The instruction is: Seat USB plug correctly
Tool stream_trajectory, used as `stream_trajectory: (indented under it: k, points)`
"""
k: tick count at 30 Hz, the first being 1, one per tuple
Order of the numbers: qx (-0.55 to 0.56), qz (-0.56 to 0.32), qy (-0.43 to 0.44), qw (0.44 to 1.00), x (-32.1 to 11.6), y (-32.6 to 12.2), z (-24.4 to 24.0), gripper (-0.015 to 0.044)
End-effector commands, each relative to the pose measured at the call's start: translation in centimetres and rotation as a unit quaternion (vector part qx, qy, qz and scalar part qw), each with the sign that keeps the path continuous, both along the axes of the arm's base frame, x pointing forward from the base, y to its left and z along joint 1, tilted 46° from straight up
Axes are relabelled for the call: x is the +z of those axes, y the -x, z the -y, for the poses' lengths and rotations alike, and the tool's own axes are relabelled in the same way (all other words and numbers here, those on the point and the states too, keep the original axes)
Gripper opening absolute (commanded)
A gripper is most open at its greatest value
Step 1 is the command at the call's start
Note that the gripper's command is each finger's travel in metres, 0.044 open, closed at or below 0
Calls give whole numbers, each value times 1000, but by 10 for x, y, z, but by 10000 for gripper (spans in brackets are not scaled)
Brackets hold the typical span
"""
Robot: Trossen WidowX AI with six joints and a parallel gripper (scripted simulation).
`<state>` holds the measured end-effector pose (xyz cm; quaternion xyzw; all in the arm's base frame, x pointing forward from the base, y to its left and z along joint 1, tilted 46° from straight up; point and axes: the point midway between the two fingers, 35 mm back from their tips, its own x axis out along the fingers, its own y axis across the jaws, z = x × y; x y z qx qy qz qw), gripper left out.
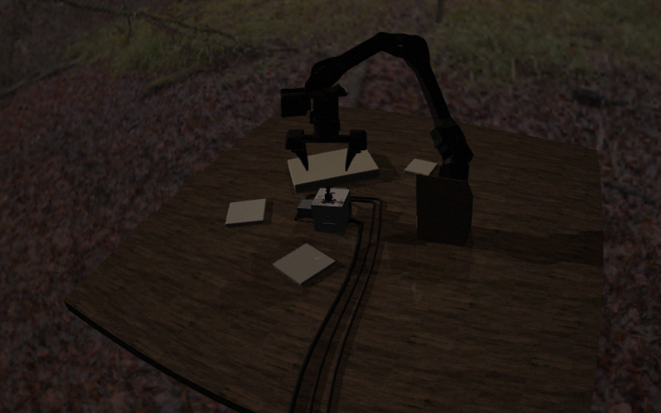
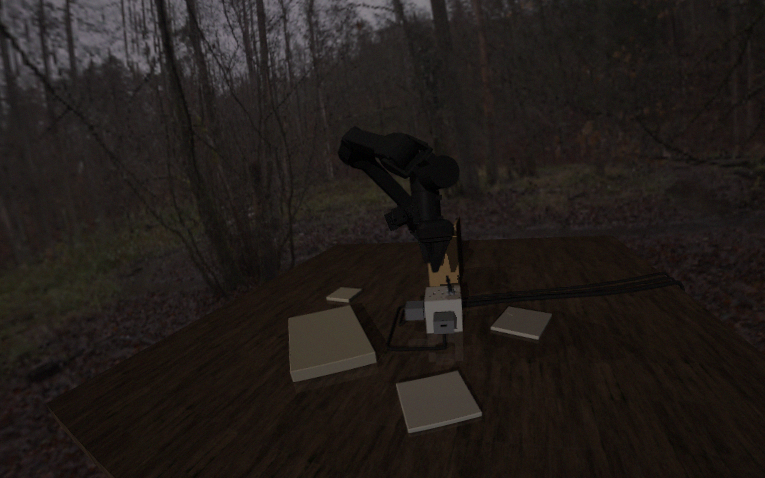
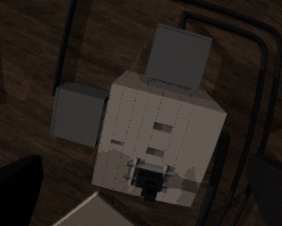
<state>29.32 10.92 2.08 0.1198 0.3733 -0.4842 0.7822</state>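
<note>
The pale power cube [image 1: 330,221] [image 2: 430,311] [image 3: 133,109] stands on the table. A small dark USB plug [image 1: 328,195] [image 2: 449,287] [image 3: 149,181] stands up from its top, near one edge. How deep it sits and which way round it is cannot be told. Other slots show in the cube's top in the wrist view. My gripper [image 1: 326,170] [image 2: 436,266] [image 3: 148,167] is open and empty, pointing down above the cube. In the wrist view the plug lies between the two spread fingers, lower than their tips and touched by neither.
Grey blocks [image 3: 80,114] [image 3: 179,56] sit against two cube sides. Black cables [image 1: 358,276] run past it. A large slab [image 1: 333,166] [image 2: 329,341] and smaller tiles [image 1: 246,212] [image 1: 303,263] [image 1: 420,166] lie around. An upright panel [image 1: 443,210] stands near the arm's base.
</note>
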Motion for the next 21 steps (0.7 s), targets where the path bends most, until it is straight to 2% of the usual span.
stream_trajectory:
  k: [1, 21]
  points:
    - [-103, 27, -13, 994, -23, 14, -17, 440]
    - [-103, 28, -13, 994, -28, 12, -13, 440]
